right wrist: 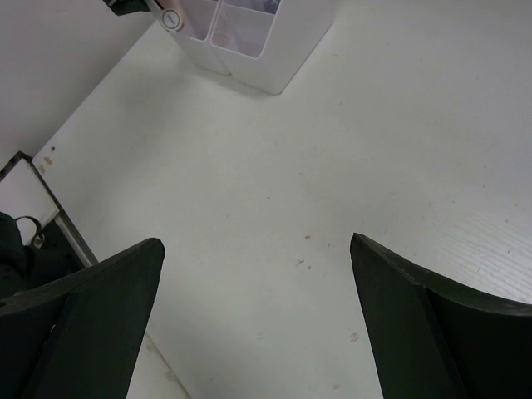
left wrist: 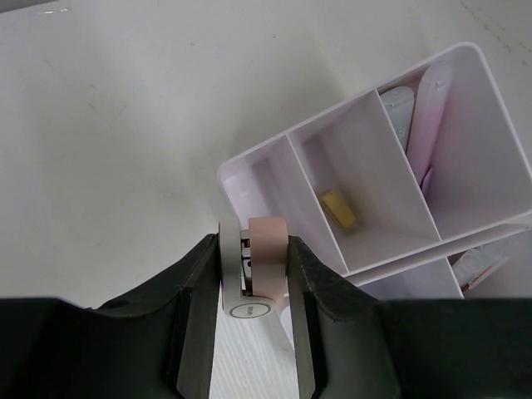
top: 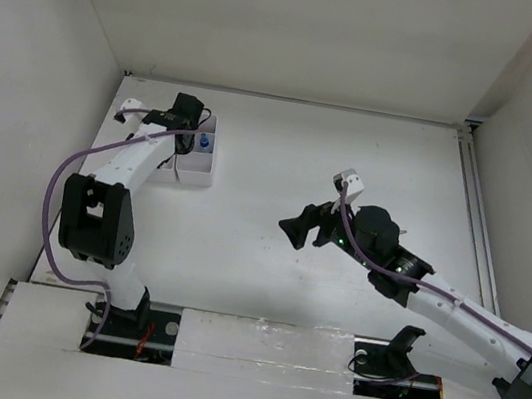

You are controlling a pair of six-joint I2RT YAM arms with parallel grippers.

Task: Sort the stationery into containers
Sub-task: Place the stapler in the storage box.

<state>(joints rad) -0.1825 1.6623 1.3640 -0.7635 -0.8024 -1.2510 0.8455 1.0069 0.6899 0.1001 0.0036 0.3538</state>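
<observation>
Stapler at tray corner, L gripper point(left wrist: 253, 241) clenched on tan stapler point(left wrist: 268, 266).
From here I see the stapler pinched betw. both fingers, just above the near corner of the white organiser tray point(left wrist: 357, 141) at the counter's point(right wrist: 274, 166) back-left. Yellow piece point(left wrist: 339, 208) lies in the middle compartment; blue-capped bottle point(top: 205, 139) stands in the tray. R gripper point(right wrist: 256, 249) is splayed wide, holding nothing, over the counter, well apart from the tray.

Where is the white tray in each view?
Top external: tray in the upper left.
Left wrist: tray fills the right half.
Right wrist: tray at the top edge, left of centre.
Shared landmark: left gripper holding a tan stapler by the tray's corner.
</observation>
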